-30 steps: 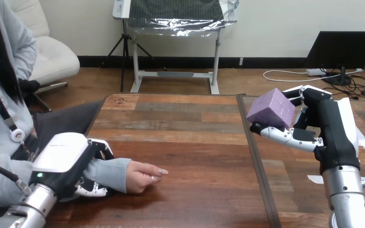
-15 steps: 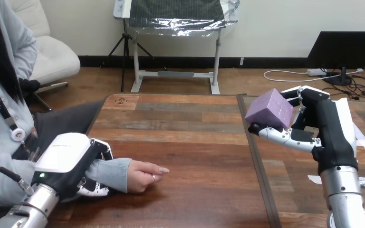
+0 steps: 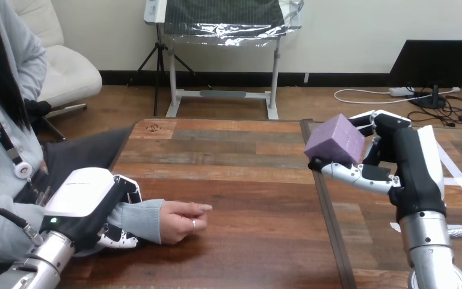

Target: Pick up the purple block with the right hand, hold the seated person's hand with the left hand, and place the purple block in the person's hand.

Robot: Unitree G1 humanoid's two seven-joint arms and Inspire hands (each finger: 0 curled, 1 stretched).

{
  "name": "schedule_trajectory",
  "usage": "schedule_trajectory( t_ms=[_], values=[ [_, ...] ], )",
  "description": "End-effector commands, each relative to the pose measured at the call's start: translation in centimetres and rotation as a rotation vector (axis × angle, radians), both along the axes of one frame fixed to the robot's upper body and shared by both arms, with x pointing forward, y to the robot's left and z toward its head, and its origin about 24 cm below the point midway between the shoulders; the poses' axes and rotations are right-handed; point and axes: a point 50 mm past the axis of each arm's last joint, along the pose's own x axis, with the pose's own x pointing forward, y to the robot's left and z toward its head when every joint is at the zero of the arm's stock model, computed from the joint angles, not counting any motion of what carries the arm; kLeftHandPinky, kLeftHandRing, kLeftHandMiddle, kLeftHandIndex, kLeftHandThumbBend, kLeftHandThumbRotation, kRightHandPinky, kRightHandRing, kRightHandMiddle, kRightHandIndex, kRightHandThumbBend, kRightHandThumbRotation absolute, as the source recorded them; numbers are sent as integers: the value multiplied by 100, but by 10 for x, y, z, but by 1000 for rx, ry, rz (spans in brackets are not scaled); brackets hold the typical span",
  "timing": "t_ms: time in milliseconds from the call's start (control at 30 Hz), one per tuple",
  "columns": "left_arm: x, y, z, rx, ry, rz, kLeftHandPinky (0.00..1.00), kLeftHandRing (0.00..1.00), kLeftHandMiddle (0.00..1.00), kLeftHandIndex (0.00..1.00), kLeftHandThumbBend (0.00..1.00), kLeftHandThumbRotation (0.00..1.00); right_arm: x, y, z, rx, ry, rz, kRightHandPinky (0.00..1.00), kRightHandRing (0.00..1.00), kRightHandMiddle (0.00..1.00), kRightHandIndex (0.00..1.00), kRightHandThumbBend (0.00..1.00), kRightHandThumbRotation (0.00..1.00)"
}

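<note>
- Wooden plank table [image 3: 234, 174], with a dark seam [image 3: 331, 211] running front to back right of centre.
- Wood floor [image 3: 228, 103] beyond it.
- Cream wall [image 3: 337, 30] with a dark baseboard [image 3: 337, 79].
- White armchair [image 3: 66, 72] at far left.
- White metal stand [image 3: 222, 94] holding a plastic-wrapped dark panel [image 3: 222, 17].
- Black tripod [image 3: 150, 63] just beside the stand.
- Black monitor [image 3: 439, 63] on the floor at far right, with a power strip [image 3: 402, 91] near it.

One view on my rig, head camera, looking forward and down across the wooden table [image 3: 240, 180], set close over its near edge, my left arm [image 3: 33, 270] at bottom left, my right arm [image 3: 428, 244] at bottom right.
</note>
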Motion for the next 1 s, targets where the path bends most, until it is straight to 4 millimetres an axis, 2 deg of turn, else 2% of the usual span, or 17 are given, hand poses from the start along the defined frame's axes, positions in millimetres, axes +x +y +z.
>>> schedule_trajectory(
  t_ms=[0, 400, 967],
  values=[
    [10, -13, 7, -13, -17, -44, 27, 30, 34, 34, 86, 4, 9, 8, 20, 5, -85, 30, 4, 8, 14, 18, 32, 4],
    [9, -17, 10, -62, -40, -69, 20, 25, 30, 30, 86, 4, 11, 14, 18, 6, -84, 56, 4, 8, 14, 17, 32, 3],
    [11, -22, 20, -70, -102, -97, 18, 23, 29, 28, 84, 9, 11, 27, 16, 30, -79, 110, 3, 8, 14, 18, 32, 2]
  ],
)
